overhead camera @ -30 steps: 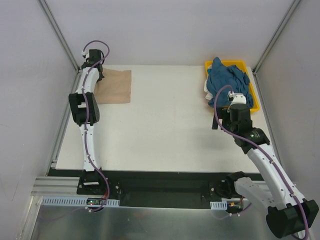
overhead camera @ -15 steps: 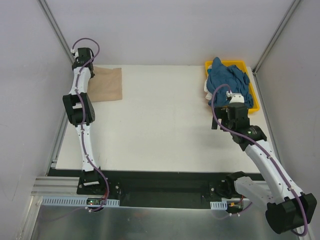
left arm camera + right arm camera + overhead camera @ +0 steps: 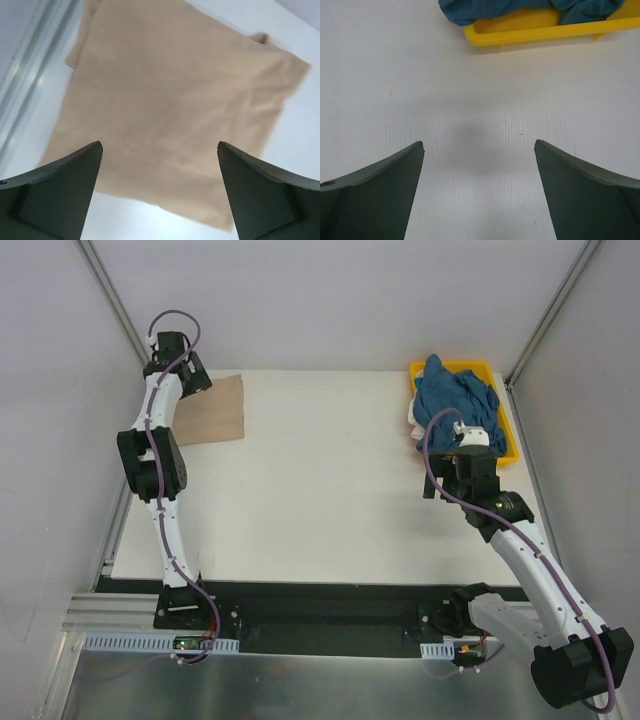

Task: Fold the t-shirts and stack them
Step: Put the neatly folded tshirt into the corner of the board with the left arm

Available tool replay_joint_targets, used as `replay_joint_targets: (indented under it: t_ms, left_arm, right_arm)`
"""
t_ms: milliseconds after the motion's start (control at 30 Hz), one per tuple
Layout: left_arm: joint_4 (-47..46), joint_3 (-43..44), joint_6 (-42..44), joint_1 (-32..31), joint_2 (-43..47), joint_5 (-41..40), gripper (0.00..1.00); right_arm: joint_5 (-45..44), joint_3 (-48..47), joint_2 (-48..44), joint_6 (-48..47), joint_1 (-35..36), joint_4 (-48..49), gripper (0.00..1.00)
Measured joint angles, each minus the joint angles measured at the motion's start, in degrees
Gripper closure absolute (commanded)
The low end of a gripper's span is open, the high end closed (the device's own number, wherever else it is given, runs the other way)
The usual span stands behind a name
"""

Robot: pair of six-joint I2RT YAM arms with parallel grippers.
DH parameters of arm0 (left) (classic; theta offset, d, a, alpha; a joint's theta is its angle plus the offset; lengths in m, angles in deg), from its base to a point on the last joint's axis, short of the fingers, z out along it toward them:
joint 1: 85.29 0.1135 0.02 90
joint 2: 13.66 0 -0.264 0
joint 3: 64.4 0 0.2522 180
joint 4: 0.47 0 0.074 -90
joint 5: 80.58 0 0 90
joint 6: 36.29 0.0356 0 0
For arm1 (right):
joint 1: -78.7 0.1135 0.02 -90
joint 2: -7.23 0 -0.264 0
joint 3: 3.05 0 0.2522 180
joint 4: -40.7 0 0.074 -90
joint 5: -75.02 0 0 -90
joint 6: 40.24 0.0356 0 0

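Wrist views show left end effector (image 3: 158, 146) agape over tan t-shirt (image 3: 175, 95), right end effector (image 3: 479, 144) agape over table (image 3: 390, 75)

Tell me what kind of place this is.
Probably a lab robot test cell: left arm and right arm bolted at a white table, plain walls around it, tan shirt laid flat.

No legible text or labels anywhere
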Motion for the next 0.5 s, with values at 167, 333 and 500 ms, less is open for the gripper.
replay_joint_targets:
  t_ms: [167, 333, 500]
  left_arm:
    - [-1.2, -10.6, -4.1, -6.5, 10.7, 2.4, 0.01]
    - [-1.7, -24.7, -8.3, -17.4, 23.8, 2.4, 0.01]
    - [-2.4, -42.0, -12.0, -26.3, 40.3, -0.7, 0.01]
  right_arm:
    - [0.2, 0.0, 0.0, 1.3, -0.1, 0.6, 0.04]
    - [1.5, 0.7, -1.2, 3.0, -0.4, 2.9, 0.04]
    - [3.6, 4.8, -6.6, 5.6, -0.6, 5.7, 0.04]
